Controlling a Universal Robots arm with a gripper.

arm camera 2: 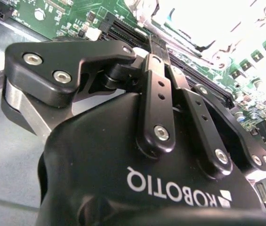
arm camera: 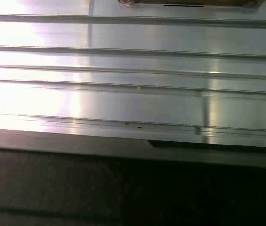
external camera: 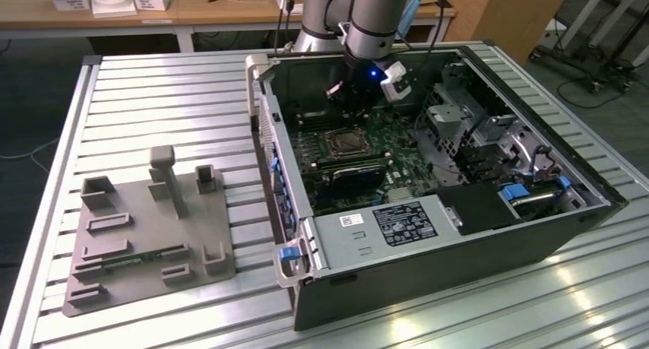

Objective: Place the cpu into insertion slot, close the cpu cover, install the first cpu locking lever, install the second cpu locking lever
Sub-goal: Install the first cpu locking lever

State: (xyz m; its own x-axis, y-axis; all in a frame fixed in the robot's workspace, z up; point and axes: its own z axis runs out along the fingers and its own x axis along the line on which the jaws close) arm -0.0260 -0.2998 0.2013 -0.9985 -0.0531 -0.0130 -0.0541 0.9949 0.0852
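The gripper (external camera: pixel 350 109) hung inside the case (external camera: pixel 568 235), above the board and near the socket; it was closed. The cpu cover (external camera: pixel 330 144) seemed to lie flat around the socket, and the cpu itself could not be made out. The cover was probably light, stiff, slick sheet metal, best taken at its free edge.

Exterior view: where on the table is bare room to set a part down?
Bare table slats lie between the grey fixture plate and the far edge, and in front of the computer case at the exterior view's right. Inside the case is crowded; the arm hangs there.
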